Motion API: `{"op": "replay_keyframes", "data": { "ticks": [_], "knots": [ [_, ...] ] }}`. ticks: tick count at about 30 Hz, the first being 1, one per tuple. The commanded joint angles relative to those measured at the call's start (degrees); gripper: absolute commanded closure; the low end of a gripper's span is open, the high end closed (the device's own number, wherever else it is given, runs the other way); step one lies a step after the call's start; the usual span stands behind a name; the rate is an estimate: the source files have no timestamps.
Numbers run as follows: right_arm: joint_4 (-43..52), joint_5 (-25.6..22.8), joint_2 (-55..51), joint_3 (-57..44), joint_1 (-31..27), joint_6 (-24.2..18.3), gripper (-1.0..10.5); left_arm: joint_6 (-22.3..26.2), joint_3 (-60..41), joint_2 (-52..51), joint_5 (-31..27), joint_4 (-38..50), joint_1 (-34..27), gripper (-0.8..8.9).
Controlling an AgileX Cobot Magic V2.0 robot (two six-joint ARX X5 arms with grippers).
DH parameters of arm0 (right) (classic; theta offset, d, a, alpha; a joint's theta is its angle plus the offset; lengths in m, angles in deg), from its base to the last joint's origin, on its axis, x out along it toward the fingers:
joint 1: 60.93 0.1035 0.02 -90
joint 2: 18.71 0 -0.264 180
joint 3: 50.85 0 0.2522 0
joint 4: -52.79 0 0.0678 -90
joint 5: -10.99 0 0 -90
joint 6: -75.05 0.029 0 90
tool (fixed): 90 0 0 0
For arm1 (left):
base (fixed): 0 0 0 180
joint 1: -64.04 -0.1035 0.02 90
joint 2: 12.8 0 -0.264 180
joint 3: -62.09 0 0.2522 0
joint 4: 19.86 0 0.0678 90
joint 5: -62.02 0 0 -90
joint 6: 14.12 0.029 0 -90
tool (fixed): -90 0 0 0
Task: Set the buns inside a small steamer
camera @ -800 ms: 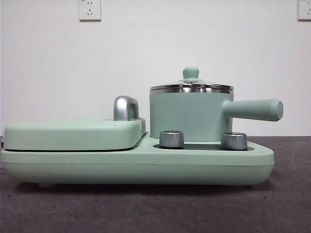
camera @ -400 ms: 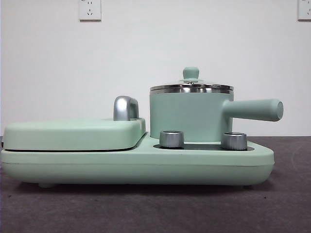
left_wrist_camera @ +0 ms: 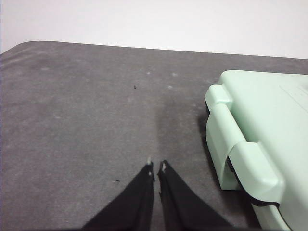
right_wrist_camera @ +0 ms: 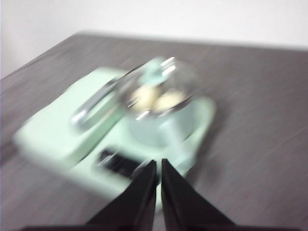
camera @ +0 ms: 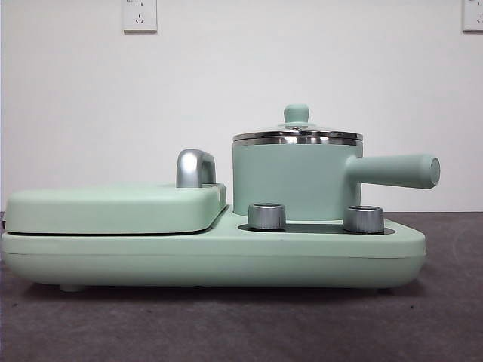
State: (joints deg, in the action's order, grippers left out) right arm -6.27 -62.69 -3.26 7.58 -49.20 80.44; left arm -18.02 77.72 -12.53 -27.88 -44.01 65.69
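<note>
Apparently both buns [right_wrist_camera: 155, 98] already sit under the glass lid [right_wrist_camera: 161, 84] of the small steamer [camera: 296, 177], well ahead of my right gripper [right_wrist_camera: 158, 166]. Its jaws are clenched and empty, as are my left gripper [left_wrist_camera: 156, 167]'s above bare table [left_wrist_camera: 86, 115].

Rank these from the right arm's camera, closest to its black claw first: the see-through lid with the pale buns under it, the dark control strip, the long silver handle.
1. Dark control strip, just ahead of the right gripper.
2. Glass lid over the buns, on the steamer.
3. Silver handle, beyond it, on the flat grill side; blur makes 2 and 3 nearly tied.
</note>
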Motion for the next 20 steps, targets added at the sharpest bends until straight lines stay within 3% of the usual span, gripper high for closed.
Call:
{"op": "replay_keyframes", "data": {
  "ticks": [1,6,10,17,20],
  "knots": [
    [13.88,-1.53,-1.64,-7.43,-5.20,-4.61,9.3,-0.17,-1.11,-0.09,-0.15,-0.37,-0.09,7.89],
    [32.76,-4.79,-5.51,-23.71,-11.91,-5.03,9.3,-0.17,-1.11,-0.09,-0.15,-0.37,-0.09,7.89],
    [42.97,-6.45,-9.09,-34.95,-12.90,-4.98,9.3,-0.17,-1.11,-0.09,-0.15,-0.37,-0.09,7.89],
    [44.78,-11.13,-13.44,-43.95,-12.94,-4.98,9.3,-0.17,-1.11,-0.09,-0.15,-0.37,-0.09,7.89],
    [40.72,-13.25,-14.58,-44.02,-12.96,-4.61,9.3,-0.17,-1.11,-0.09,-0.15,-0.35,-0.09,7.89]
  ]
}}
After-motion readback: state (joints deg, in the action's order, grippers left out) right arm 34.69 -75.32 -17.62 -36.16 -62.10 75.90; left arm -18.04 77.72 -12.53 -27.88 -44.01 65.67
